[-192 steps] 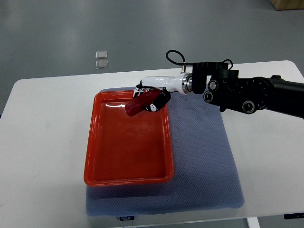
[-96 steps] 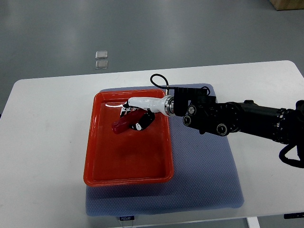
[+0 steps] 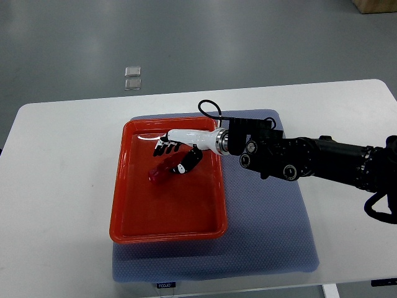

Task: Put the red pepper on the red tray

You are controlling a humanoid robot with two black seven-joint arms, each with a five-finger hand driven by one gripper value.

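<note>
While the right hand grips the red pepper, a white table fronts grey floor.

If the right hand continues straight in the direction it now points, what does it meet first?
The right hand points left across the red tray. Past the red pepper under its fingers, it would probably meet the tray's left wall first, though its height above it is unclear.

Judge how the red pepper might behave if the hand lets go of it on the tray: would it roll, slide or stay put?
The red pepper looks long and rounded, so it may roll slightly sideways. The red tray looks glossy, so sliding seems possible. Its raised rim would probably contain it.
</note>
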